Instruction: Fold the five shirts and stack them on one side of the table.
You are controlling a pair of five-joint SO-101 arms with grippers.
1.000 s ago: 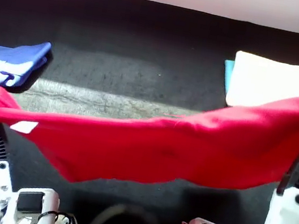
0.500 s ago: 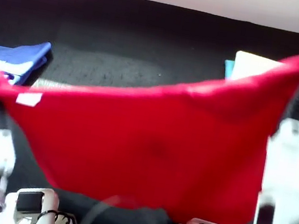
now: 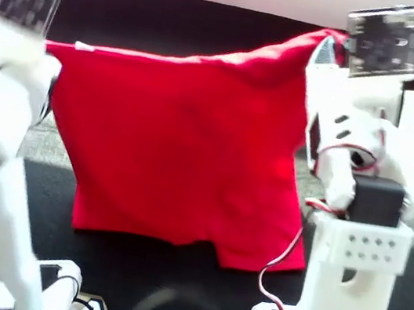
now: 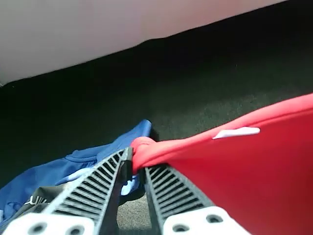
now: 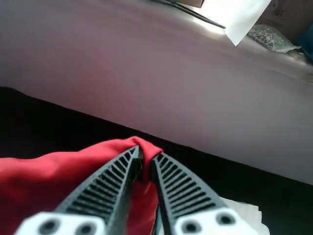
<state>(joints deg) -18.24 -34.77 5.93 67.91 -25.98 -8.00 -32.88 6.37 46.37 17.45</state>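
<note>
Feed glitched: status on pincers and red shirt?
Left pincer shut on red shirt corner. Right pincer shut on opposite corner. Shirt hangs spread between them. Blue shirt lies beyond left pincer.

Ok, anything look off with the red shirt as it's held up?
The red shirt hangs pinched by the left gripper and right gripper, its top edge rising toward the right one, so it hangs askew. No damage visible.

High view looks down; close wrist views share the red shirt (image 3: 190, 160).
</note>
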